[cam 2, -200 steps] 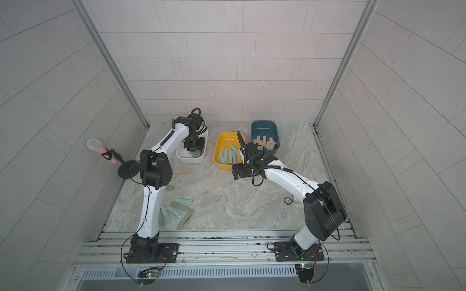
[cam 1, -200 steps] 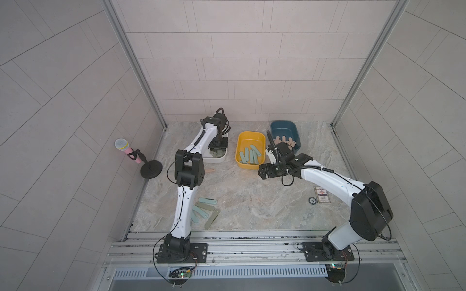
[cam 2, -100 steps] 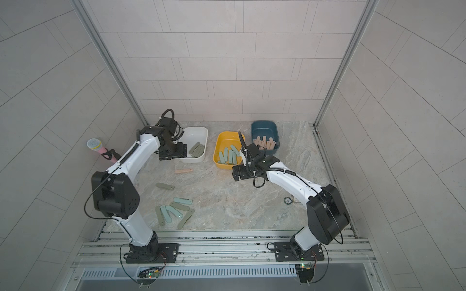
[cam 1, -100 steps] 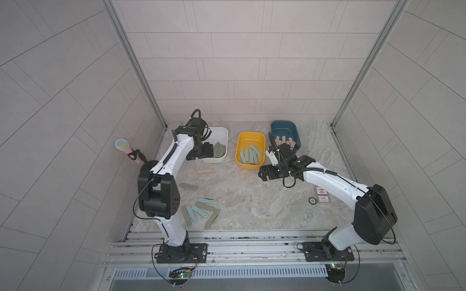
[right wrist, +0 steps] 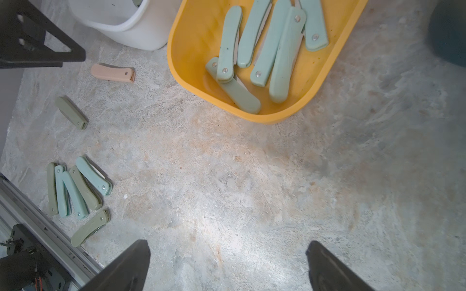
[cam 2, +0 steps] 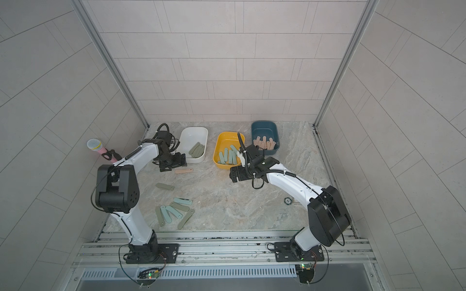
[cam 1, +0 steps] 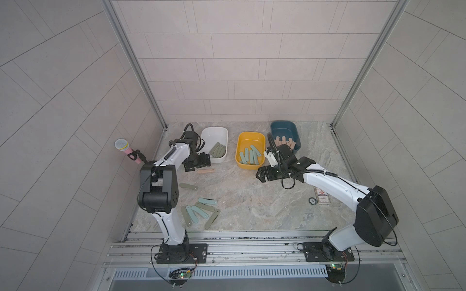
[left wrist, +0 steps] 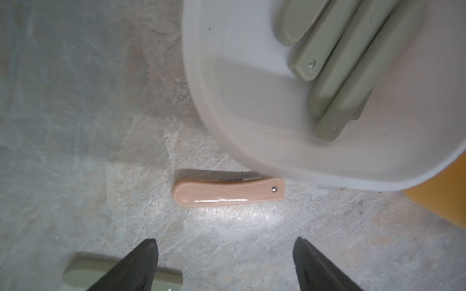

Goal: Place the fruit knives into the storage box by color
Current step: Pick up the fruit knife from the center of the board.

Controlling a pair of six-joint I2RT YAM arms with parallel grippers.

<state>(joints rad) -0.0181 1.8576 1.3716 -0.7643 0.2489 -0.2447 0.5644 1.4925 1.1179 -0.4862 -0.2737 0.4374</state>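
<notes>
The left gripper [left wrist: 224,240] hangs over the marble table [cam 1: 252,201] with its jaws spread wide and nothing between them. A single peach-pink knife [left wrist: 228,192] lies flat on the table just ahead of its fingertips, just beside the near wall of the white bin [left wrist: 227,105]. That bin holds a few olive-green knives [cam 1: 218,152]. The right gripper [right wrist: 227,242] is likewise wide open and empty, poised above bare table near the yellow bin [right wrist: 186,63], where light teal knives [right wrist: 264,50] lie in a loose heap. The dark blue bin [cam 1: 282,126] holds more pink knives [cam 1: 285,143]. A lone olive knife [cam 1: 188,186] and a mixed cluster of olive and teal knives [cam 1: 199,211] lie loose on the table near the left arm's base.
</notes>
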